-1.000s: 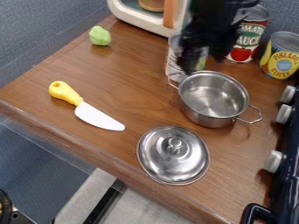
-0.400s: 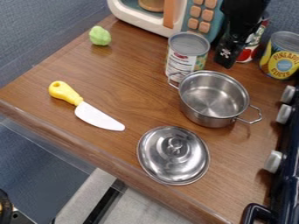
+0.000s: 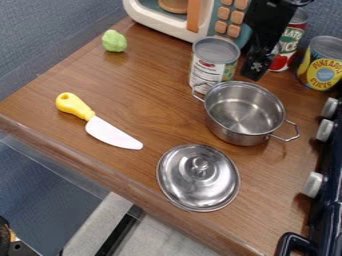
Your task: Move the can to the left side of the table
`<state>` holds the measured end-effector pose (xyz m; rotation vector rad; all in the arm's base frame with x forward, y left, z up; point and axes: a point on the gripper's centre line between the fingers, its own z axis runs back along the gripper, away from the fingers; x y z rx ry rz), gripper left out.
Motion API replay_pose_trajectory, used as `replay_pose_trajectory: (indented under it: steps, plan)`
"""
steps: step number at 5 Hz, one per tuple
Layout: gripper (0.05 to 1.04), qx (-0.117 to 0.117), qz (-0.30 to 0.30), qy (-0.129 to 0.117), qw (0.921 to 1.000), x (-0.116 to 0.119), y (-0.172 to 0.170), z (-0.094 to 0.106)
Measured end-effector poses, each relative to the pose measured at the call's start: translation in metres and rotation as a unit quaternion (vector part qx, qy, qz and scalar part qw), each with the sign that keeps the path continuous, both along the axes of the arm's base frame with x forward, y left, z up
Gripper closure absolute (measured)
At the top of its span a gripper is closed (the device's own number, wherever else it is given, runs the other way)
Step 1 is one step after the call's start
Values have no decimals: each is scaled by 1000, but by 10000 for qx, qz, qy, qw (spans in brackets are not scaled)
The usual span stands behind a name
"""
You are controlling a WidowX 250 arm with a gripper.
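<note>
Steel pot (image 3: 244,112) on brown table (image 3: 127,112), lid (image 3: 198,180) lying nearer the camera. White-labelled can (image 3: 212,62) upright just behind pot, near toy microwave (image 3: 167,22). Gripper (image 3: 255,71) hangs between it and red-labelled can (image 3: 286,47); cannot tell whether pincer is apart or together. Yellow-labelled can (image 3: 323,65) upright at view's right. Yellow-handled knife (image 3: 100,122) flat at left, green toy vegetable (image 3: 114,41) beyond.

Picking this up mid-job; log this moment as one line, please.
claw: between nearest can and red can | nearest can: upright beside pot | lid: on table, off pot | knife: on table
</note>
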<state>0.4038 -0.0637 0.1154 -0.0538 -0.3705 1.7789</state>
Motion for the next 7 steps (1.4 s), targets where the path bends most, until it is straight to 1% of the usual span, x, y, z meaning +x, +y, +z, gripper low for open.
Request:
replay_pose_trajectory:
  steps: [1, 2, 3, 4, 5, 6, 7]
  plan:
    - [83, -241, 278, 359, 9987, 5, 16, -10]
    - [83, -432, 568, 512, 9961, 5, 27, -13]
    - [83, -460, 751, 574, 9945, 1, 36, -21]
    - [83, -431, 961, 557, 9929, -7, 51, -20]
    - [84, -300, 1185, 626, 9905, -20, 76, -16]
    - [84, -189, 1485, 633, 9867, -37, 101, -7]
    - [84, -149, 1630, 716, 9839, -48, 115, -8]
